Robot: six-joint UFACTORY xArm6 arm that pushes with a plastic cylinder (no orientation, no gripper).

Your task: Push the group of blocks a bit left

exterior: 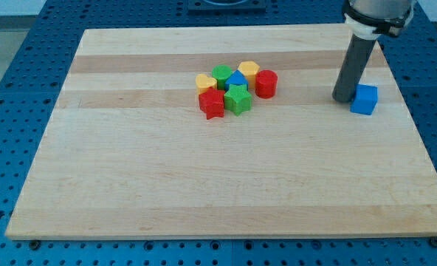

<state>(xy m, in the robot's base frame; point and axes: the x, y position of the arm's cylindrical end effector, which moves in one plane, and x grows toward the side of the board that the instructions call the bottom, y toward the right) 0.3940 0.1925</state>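
Observation:
A tight group of blocks sits above the board's middle: a yellow heart, a green block, a blue block, a yellow block, a red cylinder, a red star and a green star. A blue cube stands alone at the view's right. My tip rests on the board just left of the blue cube, touching or nearly touching it, and well to the right of the group.
The wooden board lies on a blue perforated table. The arm's dark rod comes down from the view's top right.

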